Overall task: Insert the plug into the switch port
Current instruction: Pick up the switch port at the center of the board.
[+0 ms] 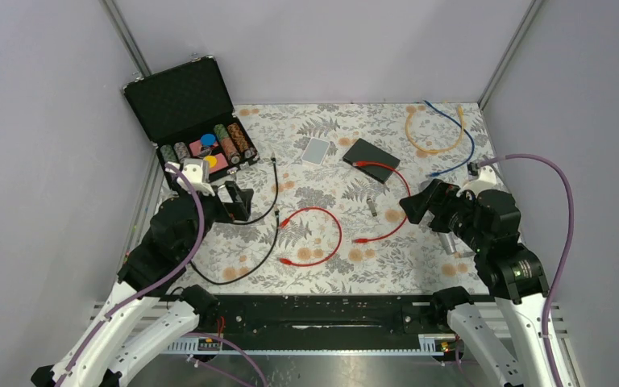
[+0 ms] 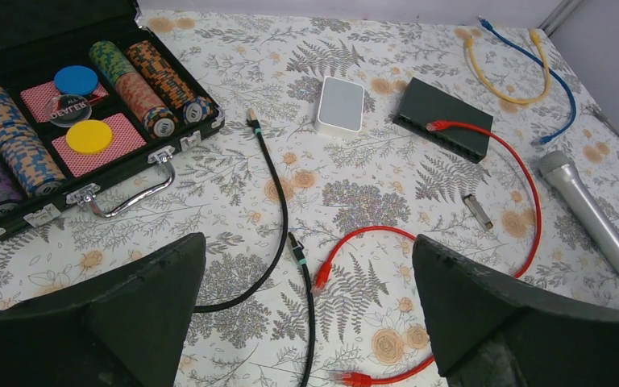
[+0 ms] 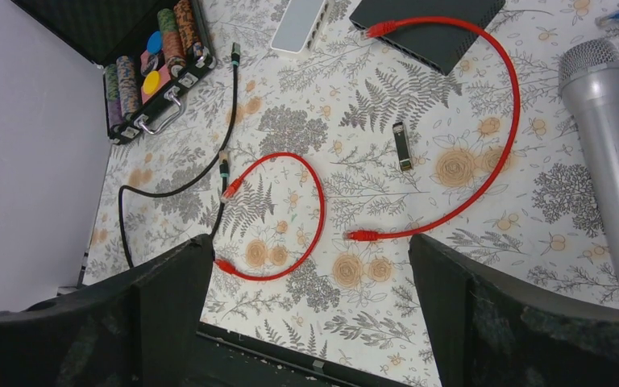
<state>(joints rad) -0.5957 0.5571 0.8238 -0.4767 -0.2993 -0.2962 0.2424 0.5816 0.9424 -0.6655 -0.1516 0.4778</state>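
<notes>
From above, we see the switch (image 1: 371, 160) in the far half of the table (image 1: 403, 270), with mostly open room before it. The red plug (image 1: 360, 240) lies mid-table, long axis left-right, tip leftward. Left wrist: left pincer (image 2: 308, 250) released (nothing held). Right wrist: right pincer (image 3: 310, 246) likewise released, the red plug just ahead.

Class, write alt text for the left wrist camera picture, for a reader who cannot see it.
A red cable runs from a dark switch across a flowered tablecloth. Around it lie a looped red cable, a black cable, a white box, a microphone and an open case of poker chips. The left arm's fingers stand open at the bottom edge.
</notes>
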